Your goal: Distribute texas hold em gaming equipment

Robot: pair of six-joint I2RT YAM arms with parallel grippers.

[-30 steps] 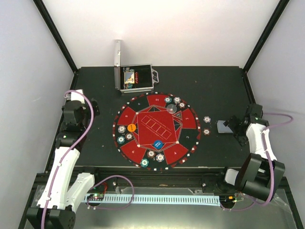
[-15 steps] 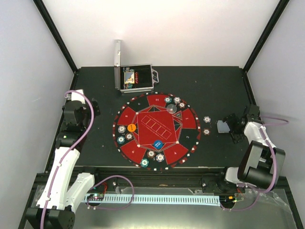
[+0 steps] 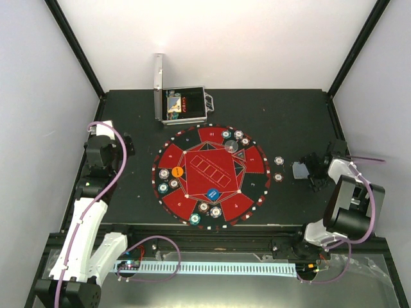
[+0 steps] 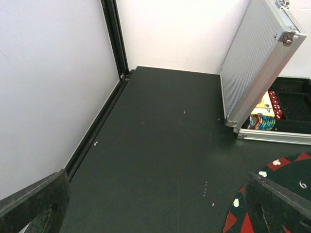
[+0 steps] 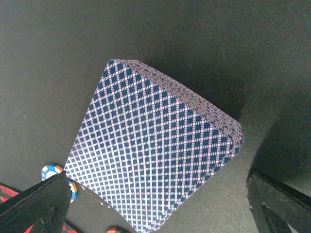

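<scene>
Logging the surface first: matte black worktop (image 3: 295, 115), boxed in by plain white walls (image 3: 225, 38), with black frame posts (image 3: 77, 48) rising at the far corners. A few pale specks mark the left part.

Centre: round red-and-black mat (image 3: 173, 155). Just beyond its far edge sits a silver case (image 3: 186, 119), open. Its lid (image 3: 158, 83) stands upright on the case's left side, ribbed outer face toward the left arm, screening most of the interior from that side. A chip row (image 4: 260, 121) on edge and red dice (image 4: 276, 102) show inside.

Poker chips (image 3: 239, 135) lie around the mat's rim in three small groups: far, left and near. Also on the mat are an orange disc (image 3: 178, 172) at left, a blue disc (image 3: 214, 193) toward the near side and a clear disc (image 3: 232, 146) toward the far side. Two loose chips (image 3: 279, 160) lie off the mat to its right, apart from each other.

The deck (image 3: 300, 169) lies face down on the worktop right of those chips, stack slightly fanned.

Right pincer (image 3: 312, 170): jaws spread wide, poised at the deck with a finger (image 5: 39, 204) either side of it; contact cannot be confirmed. Left pincer (image 3: 125, 145): jaws spread wide, gripping nothing, at the far left, well apart from the mat and case.

A purple cable (image 3: 112, 167) loops along the left arm.
</scene>
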